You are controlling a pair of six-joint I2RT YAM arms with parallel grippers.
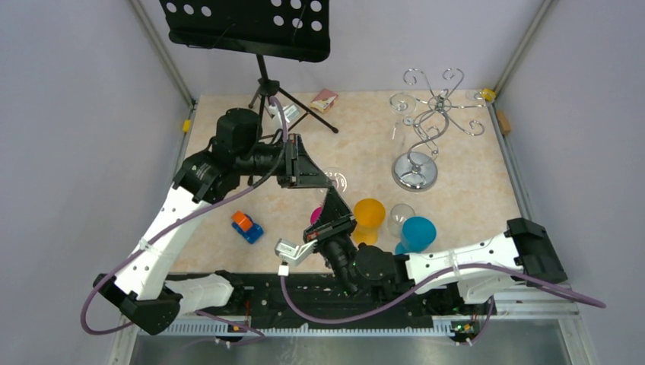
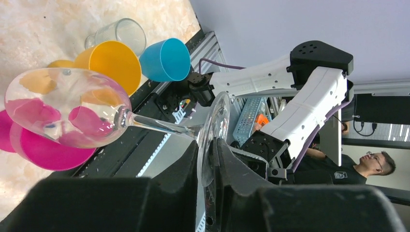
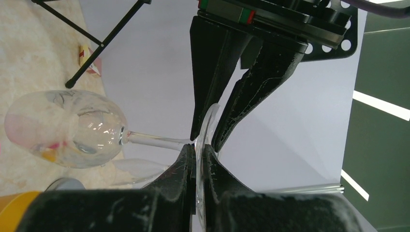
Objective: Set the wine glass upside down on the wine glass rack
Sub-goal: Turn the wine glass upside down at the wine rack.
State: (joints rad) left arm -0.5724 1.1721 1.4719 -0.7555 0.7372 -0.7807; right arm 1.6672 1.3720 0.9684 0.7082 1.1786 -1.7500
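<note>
Both arms meet on the wine glass [image 3: 63,128], which is held off the table, well apart from the wine glass rack [image 1: 414,173] and to that rack's left in the overhead view.

- Right gripper [image 3: 198,147]: fingers nearly together, pinching the thin foot disc.
- Left gripper [image 2: 207,145]: fingers narrow, flanking the same disc from its opposite edge. They appear to touch it.
- Bowl and stem hang down, free of both grippers.

We read this as a handover. With two grips on the foot, one arm can let go and the other can carry the glass bowl-down to a hook arm.

The table [image 1: 471,198] is beige and marbled. An orange cup [image 1: 369,213], a blue cup [image 1: 418,232] and a clear tumbler [image 1: 399,217] cluster near the rack on its arm-base side. A toy car [image 1: 247,226] lies farther left of the rack, and a black music stand [image 1: 258,30] stands to the rack's left at the back.

The enclosure walls are pale grey. A person [image 2: 372,164] sits outside the enclosure.
</note>
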